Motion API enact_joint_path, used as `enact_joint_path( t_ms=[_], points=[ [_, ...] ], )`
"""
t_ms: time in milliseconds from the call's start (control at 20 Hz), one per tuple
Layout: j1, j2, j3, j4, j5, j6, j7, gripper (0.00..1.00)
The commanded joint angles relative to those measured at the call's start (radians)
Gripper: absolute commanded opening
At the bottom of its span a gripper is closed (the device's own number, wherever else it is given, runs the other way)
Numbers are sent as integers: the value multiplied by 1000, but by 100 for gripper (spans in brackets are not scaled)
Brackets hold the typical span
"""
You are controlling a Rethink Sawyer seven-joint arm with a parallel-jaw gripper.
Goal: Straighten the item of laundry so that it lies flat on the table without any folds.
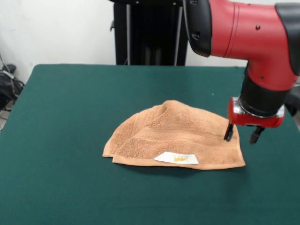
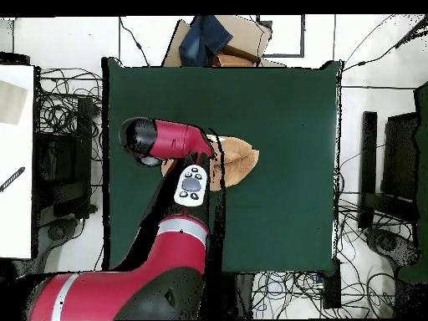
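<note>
While the folded towel (image 1: 176,136) lies mid-counter (image 1: 70,117), the spread pincer (image 1: 242,133) hangs at its 3 o'clock edge; only the top layer should be pinched and drawn outward.

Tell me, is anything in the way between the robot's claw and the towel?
Nothing visible. The open claw hangs right at the towel's edge, one finger at the cloth. Around them there is only bare green table.
</note>
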Motion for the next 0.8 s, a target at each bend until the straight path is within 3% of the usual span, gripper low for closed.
enact_joint_path(
  t_ms=[50, 800],
  points=[
    [-4, 36, 48, -1, 6, -61, 207, 100],
    [17, 91, 12, -81, -26, -42, 204, 100]
  ],
)
